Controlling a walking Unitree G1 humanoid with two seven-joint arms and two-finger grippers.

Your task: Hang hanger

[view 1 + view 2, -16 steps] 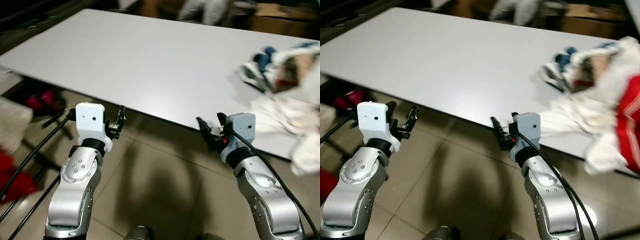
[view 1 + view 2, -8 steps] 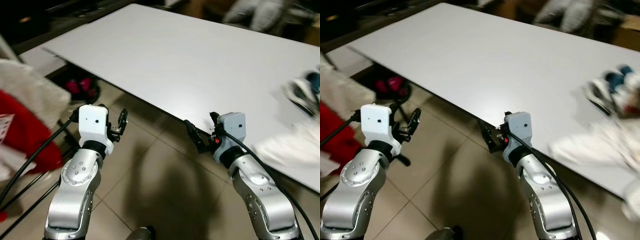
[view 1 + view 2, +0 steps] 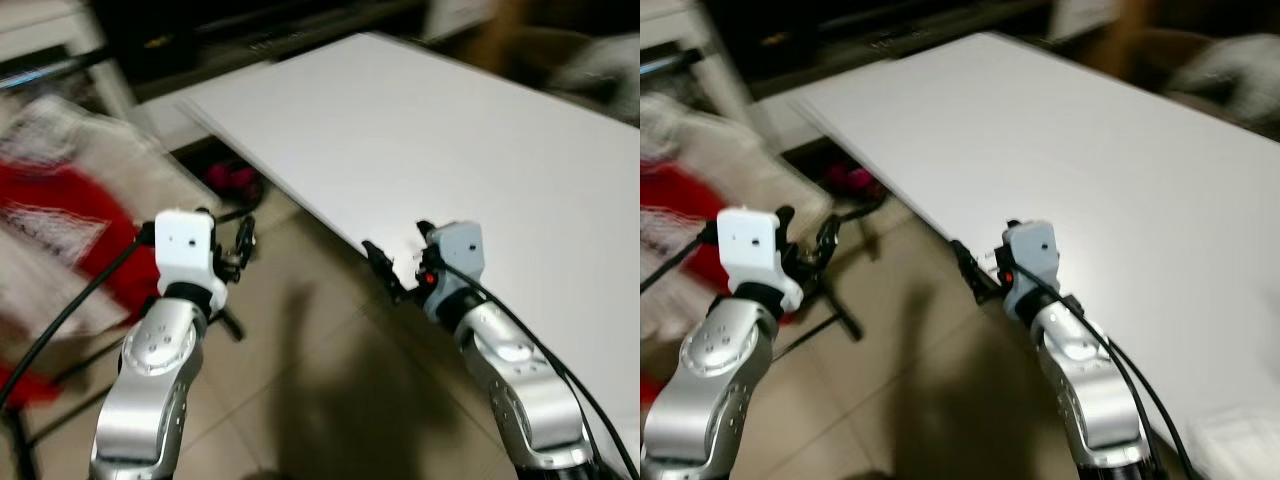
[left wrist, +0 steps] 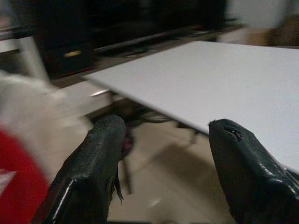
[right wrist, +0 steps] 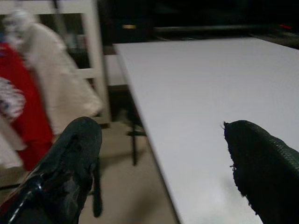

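Observation:
Blurred red and white garments (image 3: 60, 220) hang at my left, beside a white post (image 5: 96, 51); I cannot make out a hanger. My left gripper (image 3: 243, 240) is held out over the tiled floor, open and empty, its fingers (image 4: 100, 154) spread wide. To the right, my right gripper (image 3: 395, 262) is also open with nothing in it, close to the near edge of the big white table (image 3: 480, 150). The right wrist view has the garments (image 5: 42, 93) beyond the table's corner.
The white table runs from the middle to the far right, its corner pointing left. A pink object (image 3: 232, 180) and dark stand legs (image 3: 835, 310) sit on the floor under that corner. Dark furniture (image 4: 117, 23) lies behind. Tiled floor (image 3: 320, 400) is below my arms.
The camera has swung left: the clothes pile on the table has slid out at the right and the hanging garments have come in at the left. Both grippers stay open.

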